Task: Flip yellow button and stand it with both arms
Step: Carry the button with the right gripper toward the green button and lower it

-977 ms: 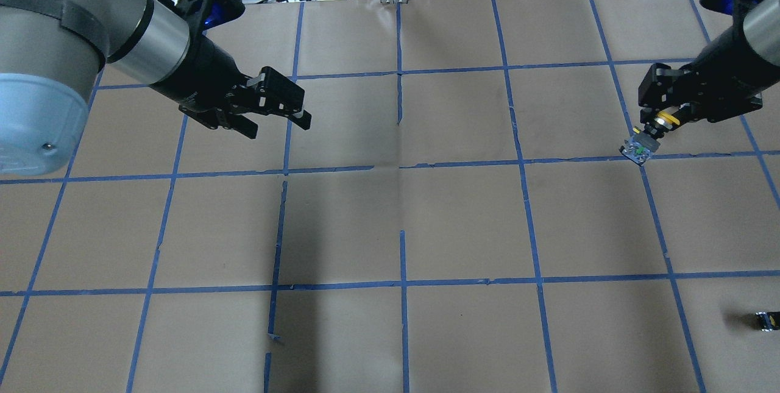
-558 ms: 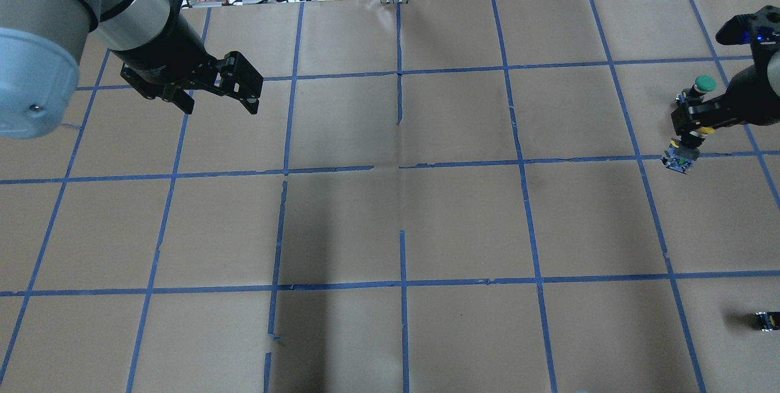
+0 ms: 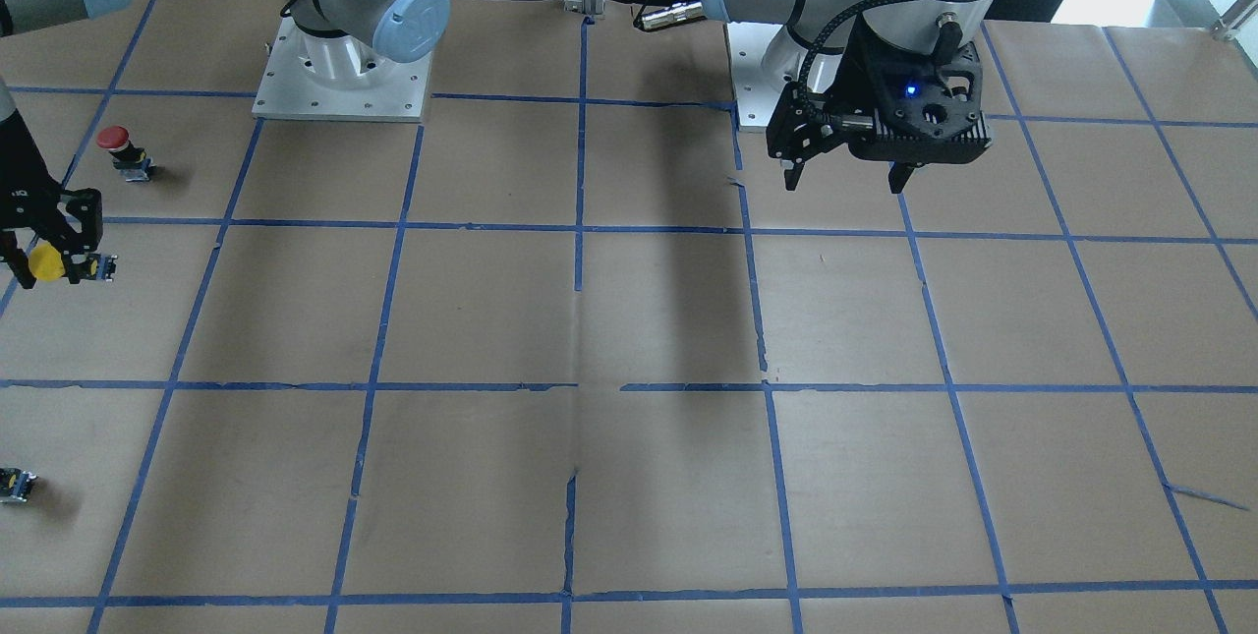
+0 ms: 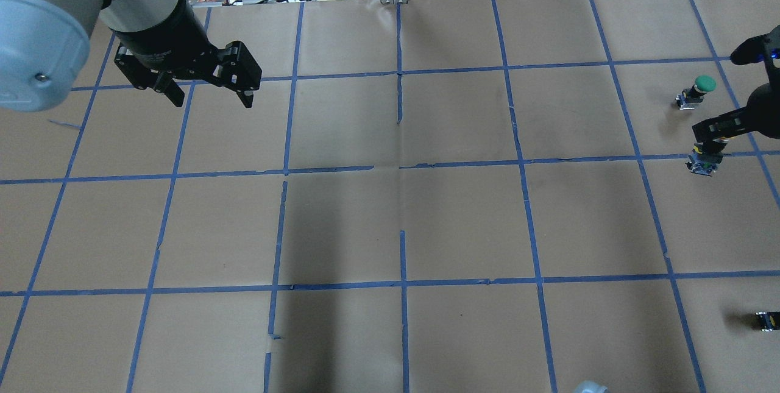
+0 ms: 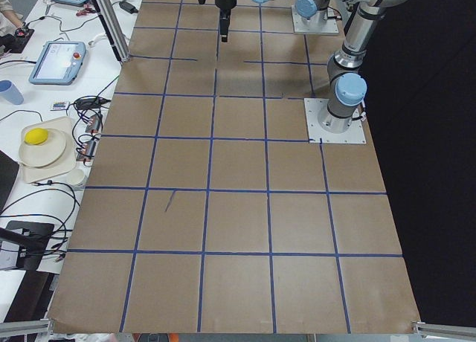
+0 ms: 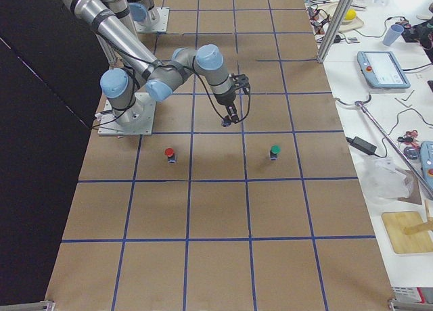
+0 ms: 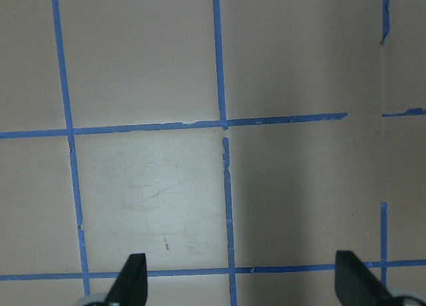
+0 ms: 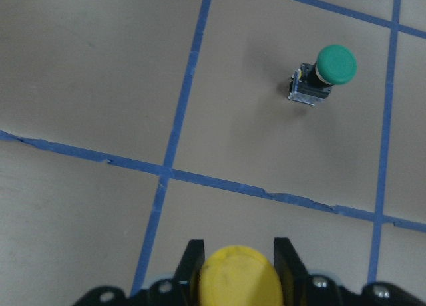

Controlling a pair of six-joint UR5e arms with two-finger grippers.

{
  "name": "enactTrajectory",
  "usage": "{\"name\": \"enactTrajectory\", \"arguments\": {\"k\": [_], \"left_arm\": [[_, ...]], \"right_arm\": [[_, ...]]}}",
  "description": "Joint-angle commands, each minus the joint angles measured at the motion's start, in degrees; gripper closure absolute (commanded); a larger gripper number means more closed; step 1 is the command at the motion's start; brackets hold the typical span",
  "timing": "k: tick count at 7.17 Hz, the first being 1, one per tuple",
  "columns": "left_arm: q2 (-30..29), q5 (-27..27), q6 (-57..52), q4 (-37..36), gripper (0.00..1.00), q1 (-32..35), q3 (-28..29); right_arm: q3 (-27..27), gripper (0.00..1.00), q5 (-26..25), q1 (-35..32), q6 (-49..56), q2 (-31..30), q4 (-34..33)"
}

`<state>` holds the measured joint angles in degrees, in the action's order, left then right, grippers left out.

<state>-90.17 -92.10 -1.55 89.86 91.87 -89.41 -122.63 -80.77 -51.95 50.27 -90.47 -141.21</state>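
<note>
Transfer step. Your right gripper (image 8: 237,247) clamps the yellow button (image 8: 236,281) by its cap, near the green button (image 8: 331,68), on its robot side. Your left gripper (image 4: 212,98), well apart from the green button, gapes empty. Next, probably setting the yellow button down.

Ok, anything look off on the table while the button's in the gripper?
Nothing serious. The yellow button sits in the right gripper. Only the blue tape grid looks tatty: a loose strip lies skewed off its line, and several lines show gaps.
</note>
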Motion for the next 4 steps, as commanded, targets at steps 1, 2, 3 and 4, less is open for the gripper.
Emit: {"name": "enactTrajectory", "arguments": {"k": [1,2,3,4], "left_arm": [[0.78,0.25,-7.2,5.38,0.0,-1.34,0.82],[0.44,0.52,-7.24,5.68,0.0,-1.78,0.9],[-0.08,2.26,-7.24,5.51,0.0,-2.74,1.16],[-0.09,5.06,-7.32,5.33,0.0,-3.19,-0.23]], "right_arm": [[-0.59,0.78,2.45,5.34,6.13,9.04,-12.27],[-2.07,0.79,3.76,5.8,7.11,10.74,-18.78],[-5.22,0.8,4.3,5.81,6.95,10.75,-23.98],[-7.86,0.8,4.3,5.89,6.86,10.75,-29.25]]}}
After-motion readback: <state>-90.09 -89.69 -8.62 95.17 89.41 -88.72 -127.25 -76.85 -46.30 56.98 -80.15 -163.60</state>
